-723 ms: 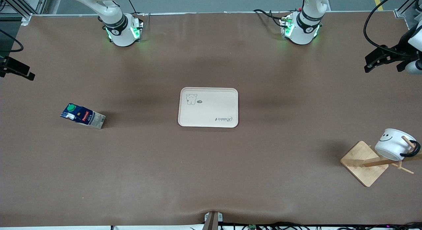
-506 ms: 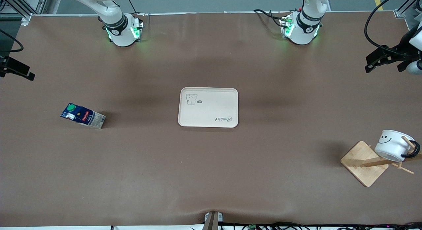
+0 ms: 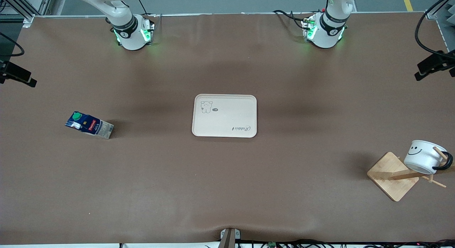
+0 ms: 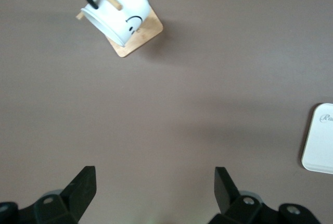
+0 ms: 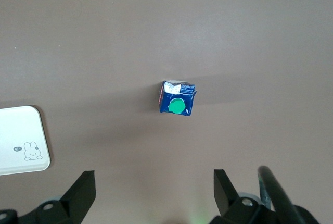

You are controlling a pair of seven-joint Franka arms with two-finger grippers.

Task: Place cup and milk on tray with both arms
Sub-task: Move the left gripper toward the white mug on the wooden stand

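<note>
Now both grippers, left (image 4: 155, 190) and right (image 5: 154, 193), hang wide open and empty over bare table. Milk (image 3: 89, 125) stands near the right arm's edge, the tray (image 3: 224, 116) lies mid-table, and the cup (image 3: 424, 156) hangs on a wooden rack (image 3: 393, 176) near the left arm's corner.

1. We see bare tabletop (image 3: 227, 180) all around the tray (image 3: 224, 116) and milk (image 3: 89, 125).
2. The cup (image 3: 424, 156) hangs on a rack (image 3: 398, 175) peg through its handle.

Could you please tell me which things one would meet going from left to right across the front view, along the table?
The milk → the tray → the wooden rack base → the cup, hanging on the rack's peg.
</note>
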